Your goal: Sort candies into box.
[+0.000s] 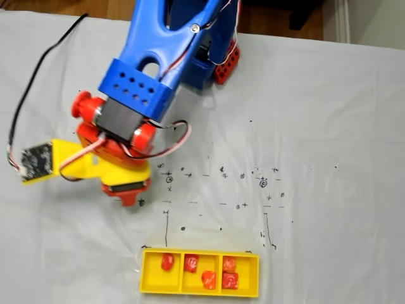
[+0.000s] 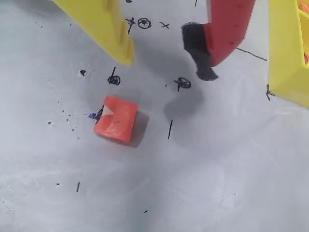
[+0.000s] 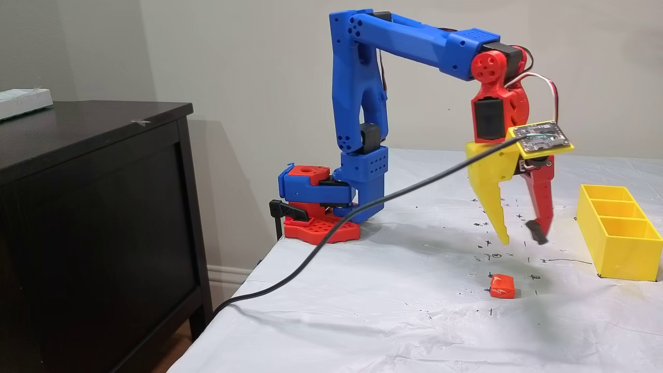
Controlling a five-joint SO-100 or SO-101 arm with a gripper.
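Note:
One orange-red candy [image 2: 116,119] lies loose on the white cloth, also seen in a fixed view [image 3: 502,286]. My gripper [image 3: 522,239] hangs open a little above it, yellow finger [image 2: 104,24] on one side and red finger [image 2: 224,29] with a black pad on the other, nothing between them [image 2: 168,66]. The yellow box [image 3: 621,256] stands beside the gripper, its corner at the wrist view's right edge [image 2: 287,53]. From above, the box [image 1: 199,292] holds several candies: one in the left compartment [image 1: 167,261], two in the middle [image 1: 191,263], two in the right [image 1: 229,263].
A black cable [image 3: 362,212] runs from the wrist camera board down over the table's left edge. The arm's base [image 3: 316,207] sits at the table's left edge. A dark cabinet [image 3: 93,207] stands left of the table. Pen marks dot the cloth.

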